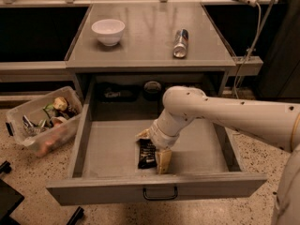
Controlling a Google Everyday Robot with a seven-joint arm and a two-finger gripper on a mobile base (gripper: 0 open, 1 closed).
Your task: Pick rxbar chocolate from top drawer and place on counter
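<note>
The top drawer (154, 187) is pulled out wide. The rxbar chocolate (146, 153), a flat black bar, lies on the drawer floor near the front, left of centre. My gripper (153, 147) is down inside the drawer right over the bar, and it is open. One tan finger (163, 161) stands at the bar's right edge, the other (143, 134) at its far end. The bar rests on the drawer floor. The grey counter (145, 46) lies above the drawer.
A white bowl (108, 31) and a silver-blue-red can (180, 42) sit on the counter. Dark items (115, 93) lie at the back of the drawer. A clear plastic bin (40, 121) of odds and ends stands on the floor to the left.
</note>
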